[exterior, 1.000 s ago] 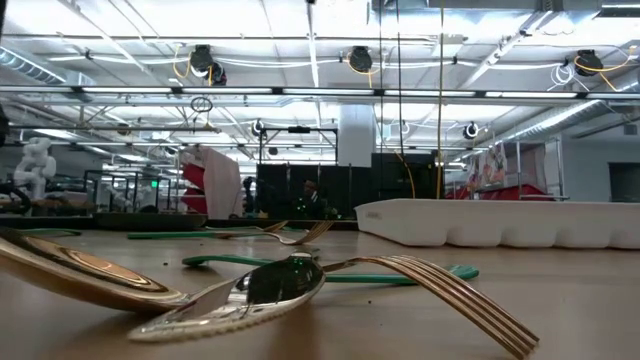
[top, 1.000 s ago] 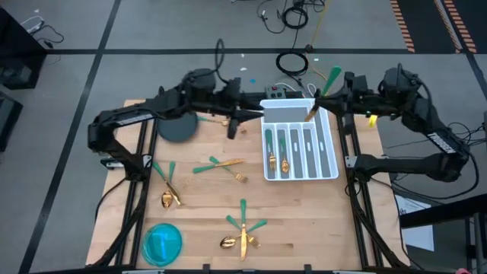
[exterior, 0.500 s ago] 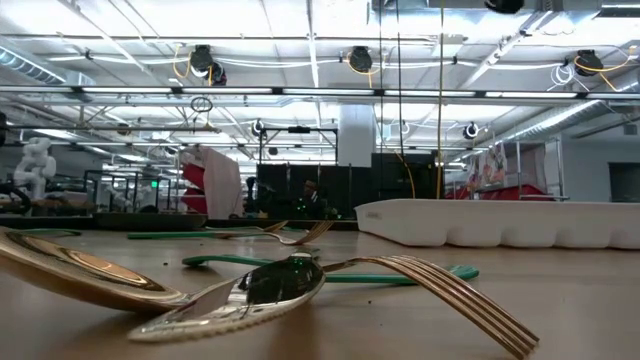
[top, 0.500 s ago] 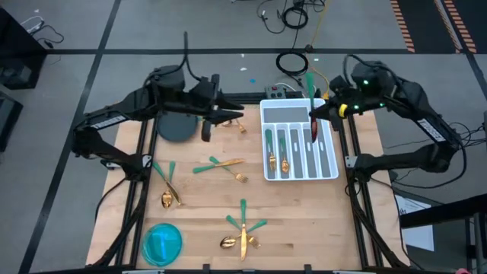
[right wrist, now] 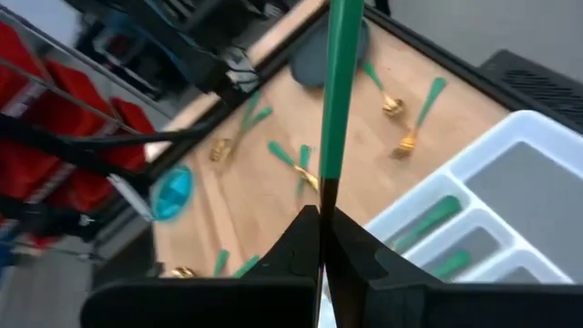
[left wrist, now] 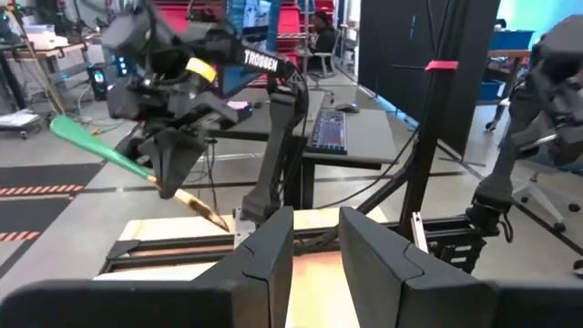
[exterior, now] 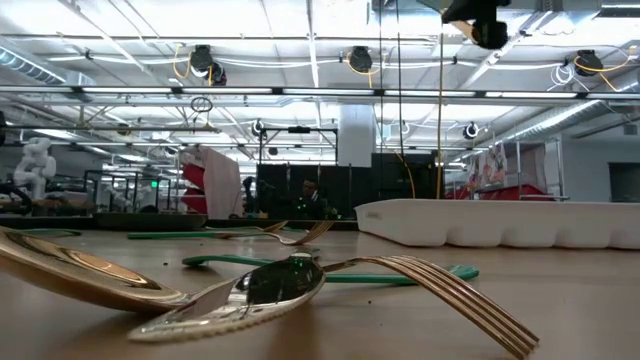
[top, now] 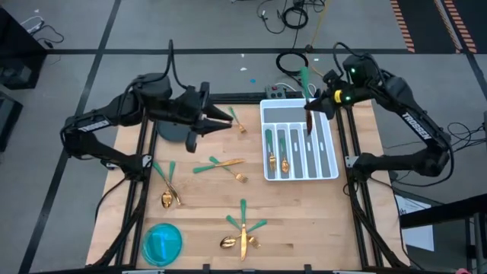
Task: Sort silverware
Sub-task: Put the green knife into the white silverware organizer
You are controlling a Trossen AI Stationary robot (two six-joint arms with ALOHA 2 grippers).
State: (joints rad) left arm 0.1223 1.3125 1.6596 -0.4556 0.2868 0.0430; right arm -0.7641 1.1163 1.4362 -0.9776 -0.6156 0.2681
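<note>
White tray (top: 332, 156) at table's right side. Right gripper (top: 310, 111) above tray — fingers clamped on green-handled knife (top: 306, 90). Left gripper (top: 226, 119) near dark plate (top: 173, 130) — fingers parted, empty. Loose silverware (top: 221, 164) scattered mid-table.

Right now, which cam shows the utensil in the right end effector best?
Right wrist view: the green-handled utensil runs straight out of the right end effector. Left wrist shows it side-on, far off; high view tiny above the tray; low view only the arm.
</note>
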